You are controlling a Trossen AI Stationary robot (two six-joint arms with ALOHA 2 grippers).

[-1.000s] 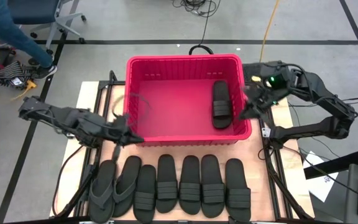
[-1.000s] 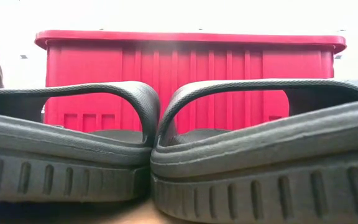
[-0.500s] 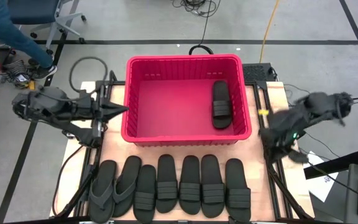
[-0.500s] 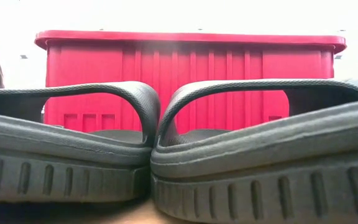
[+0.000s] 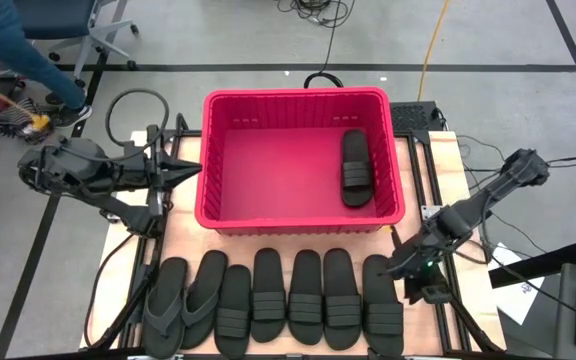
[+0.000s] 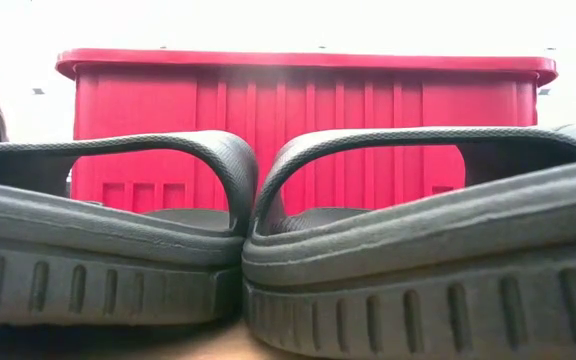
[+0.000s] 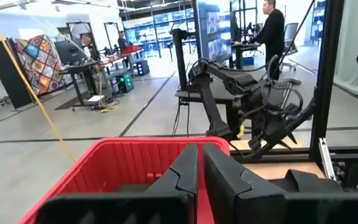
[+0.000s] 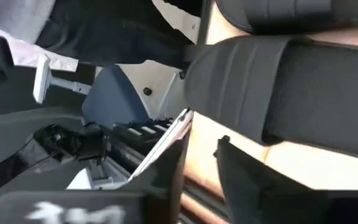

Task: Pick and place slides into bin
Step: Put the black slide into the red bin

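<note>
the left pincer (image 5: 190, 170) hovers just outside the red bin's (image 5: 211, 150) left wall, fingers nearly together, holding nothing. one slide (image 5: 356, 167) lies inside the bin at its right — seven more slides (image 5: 288, 298) line the tabletop (image 5: 186, 240) in front. the right pincer (image 5: 396, 268), partly parted and empty, hangs over the rightmost slide (image 5: 382, 300).

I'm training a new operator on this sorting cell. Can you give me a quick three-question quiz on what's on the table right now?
1. How many slides lie inside the bin?
2. True or false: the right gripper hangs over the bin.
3. Which slides in the table row have thong straps? A: two leftmost. B: two rightmost. C: none.

Key: 1: one. 2: false, it is at the rightmost slide of the row. 3: A.
</note>
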